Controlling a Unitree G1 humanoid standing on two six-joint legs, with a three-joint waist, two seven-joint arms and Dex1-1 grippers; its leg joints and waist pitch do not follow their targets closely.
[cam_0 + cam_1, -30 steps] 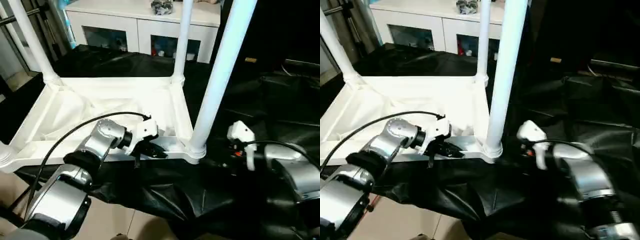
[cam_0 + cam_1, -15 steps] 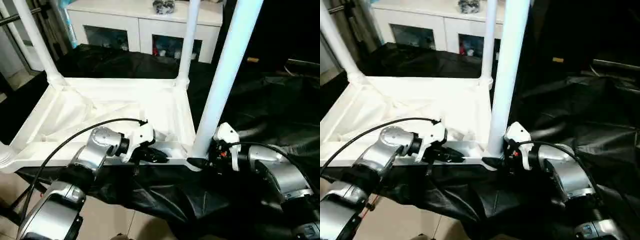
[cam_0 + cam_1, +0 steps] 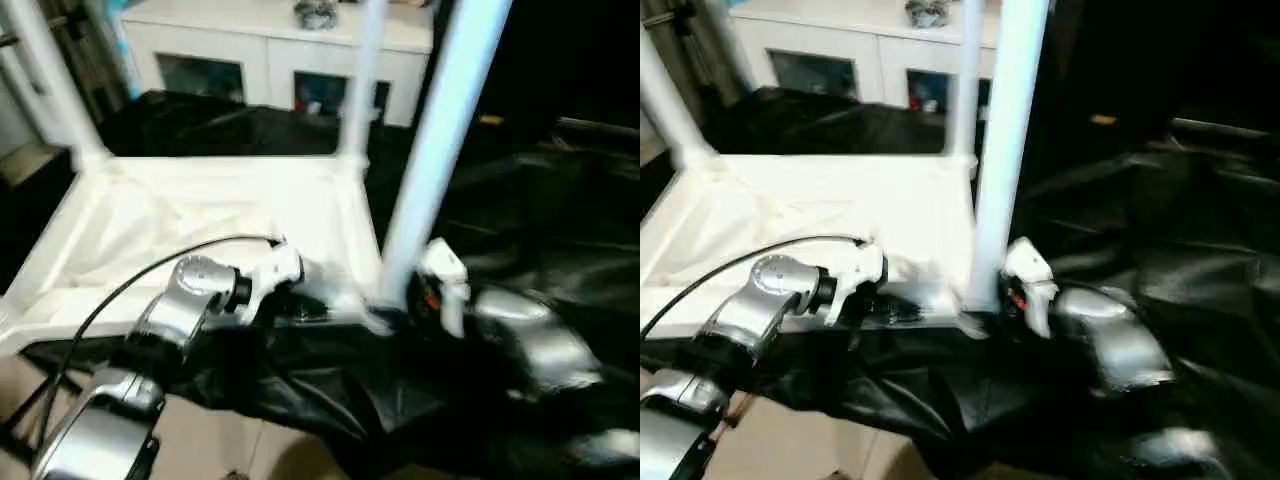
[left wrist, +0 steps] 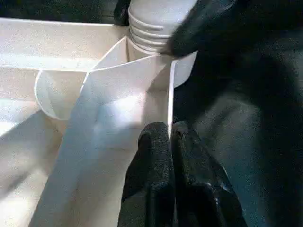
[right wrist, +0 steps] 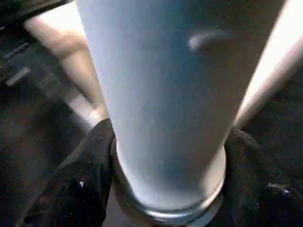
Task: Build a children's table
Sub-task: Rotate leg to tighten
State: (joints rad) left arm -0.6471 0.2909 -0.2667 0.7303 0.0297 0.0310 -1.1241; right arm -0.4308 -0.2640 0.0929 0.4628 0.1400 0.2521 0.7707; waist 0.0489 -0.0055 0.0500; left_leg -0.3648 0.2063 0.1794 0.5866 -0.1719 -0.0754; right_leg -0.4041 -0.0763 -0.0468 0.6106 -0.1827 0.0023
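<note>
While our left gripper (image 4: 170,142) pinches the tabletop (image 3: 200,215) rim to steady it, our right gripper (image 5: 165,189) wraps the near leg (image 3: 440,130). Its fingers (image 5: 90,170) straddle the base, probably to seat it.

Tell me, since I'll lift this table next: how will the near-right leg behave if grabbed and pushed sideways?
The near-right leg looks like smooth plastic, so the right pincer, whose fingers flank its base, may slip. It is tall and slender, so a push up high would probably lever its corner socket. The tabletop looks thin-walled, probably light, and could shift.
</note>
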